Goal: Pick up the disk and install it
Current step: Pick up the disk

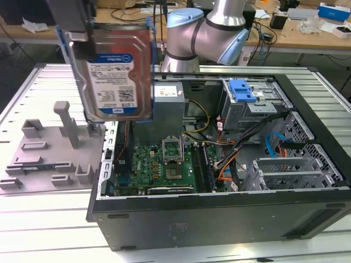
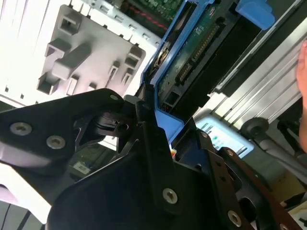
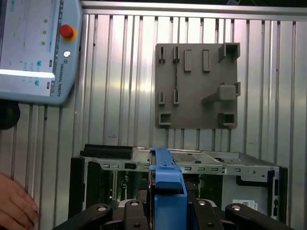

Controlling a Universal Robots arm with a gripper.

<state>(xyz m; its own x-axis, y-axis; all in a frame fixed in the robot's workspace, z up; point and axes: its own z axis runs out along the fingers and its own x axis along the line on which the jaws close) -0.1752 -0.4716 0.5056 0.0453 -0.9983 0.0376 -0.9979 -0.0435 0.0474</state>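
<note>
Noted in the exterior view: the arm (image 1: 211, 30), silver tube with pale blue joint caps, stands bent at the back, while the gripper (image 1: 82, 44) is high at that view's upper left, pointing downward. Its jaws are clamped on the upper end of the disk (image 1: 118, 76), which hangs upright beneath it, lifted in the air. In both wrist views the black fingers (image 3: 108, 213) (image 2: 148, 158) sit one on each side of the disk's blue edge, pressed against it.
</note>
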